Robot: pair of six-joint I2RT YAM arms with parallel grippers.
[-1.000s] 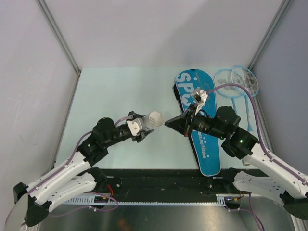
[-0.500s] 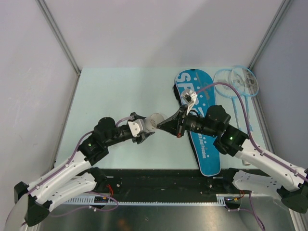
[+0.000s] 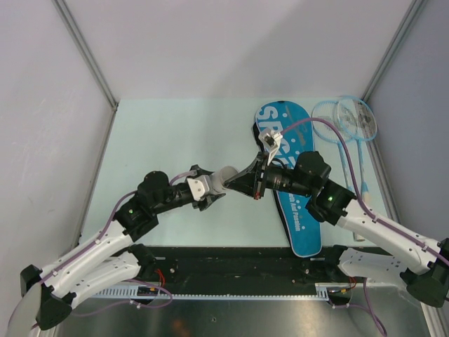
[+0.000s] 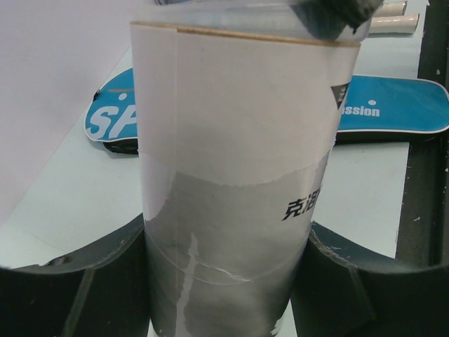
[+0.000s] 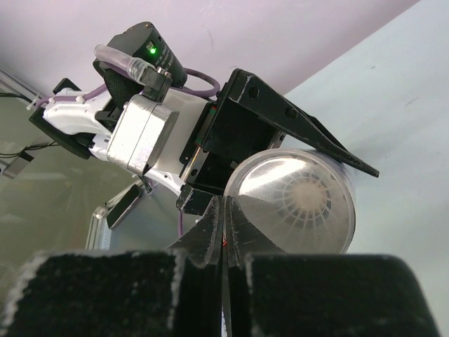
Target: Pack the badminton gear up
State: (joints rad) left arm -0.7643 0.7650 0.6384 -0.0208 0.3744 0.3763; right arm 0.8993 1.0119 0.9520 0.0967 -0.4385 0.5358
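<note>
The tube (image 3: 227,175) is held above the table, long axis roughly horizontal, lidded mouth pointing right — toward the right gripper (image 3: 243,181). The left gripper (image 3: 209,187) is clamped around its body. The right gripper's jaws are pressed together, tips at the mouth — a shuttlecock (image 5: 306,197) sits inside.

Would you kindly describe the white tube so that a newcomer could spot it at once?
On the pale green table, look just left of the long blue racket bag, near the middle. The white tube is held in the left pincer, its end facing the shut right pincer; it is the only cylinder in sight.
</note>
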